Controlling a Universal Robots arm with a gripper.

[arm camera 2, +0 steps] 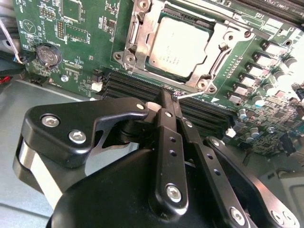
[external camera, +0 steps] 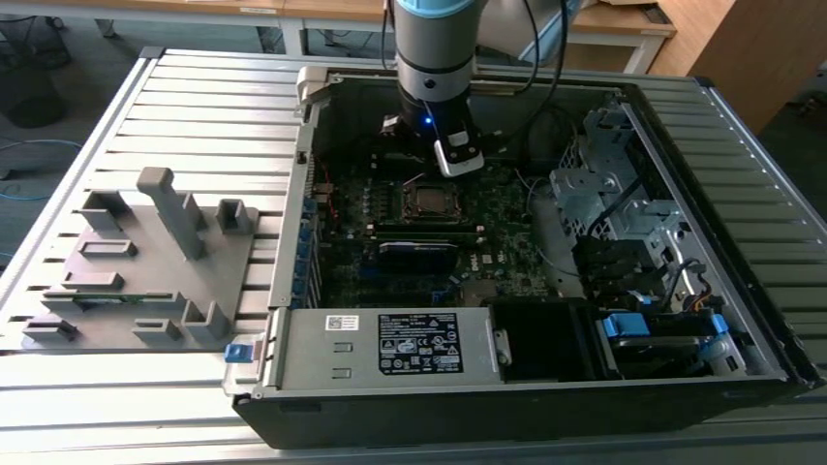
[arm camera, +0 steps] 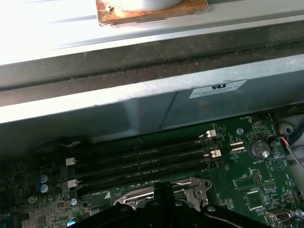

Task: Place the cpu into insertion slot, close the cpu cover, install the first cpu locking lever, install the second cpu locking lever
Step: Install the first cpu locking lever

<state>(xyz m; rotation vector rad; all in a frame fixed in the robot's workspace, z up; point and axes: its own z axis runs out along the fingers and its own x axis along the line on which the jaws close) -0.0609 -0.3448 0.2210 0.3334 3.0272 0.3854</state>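
From my station, the largest thing is the slatted metal table (external camera: pixel 194 92), and lying on it is the open computer case (external camera: pixel 762 320), filling the half toward the exterior view's right. A grey plastic fixture (external camera: pixel 142 262) sits on the table near its edge at the exterior view's left, just beside the case wall. The arm (external camera: pixel 437 48) comes down into the case near its far wall. Along the near wall of the case lies the power supply (external camera: pixel 387 344) with its labelled lid.

The green motherboard (arm camera 2: pixel 85 28) covers the case floor. Four long black memory slots (arm camera: pixel 142 161) run side by side between the socket and the case wall in the first wrist view.

The gripper (arm camera 2: pixel 170 95) hangs over those memory slots, just short of the socket's edge. Its black fingers (arm camera 2: pixel 164 128) are drawn together, and I can make out nothing held between them.

The insertion slot (external camera: pixel 431 200) sits about mid-board. In the second wrist view the cpu cover (arm camera 2: pixel 141 33) lies flat on it, framing the cpu (arm camera 2: pixel 178 42), whose pale metal face shows through the window. A thin metal rod end (arm camera 2: pixel 191 93) pokes out at the socket's edge nearest the fingertips. I cannot tell whether the levers are latched. A coin battery (arm camera 2: pixel 47 54) sits near the board's corner.
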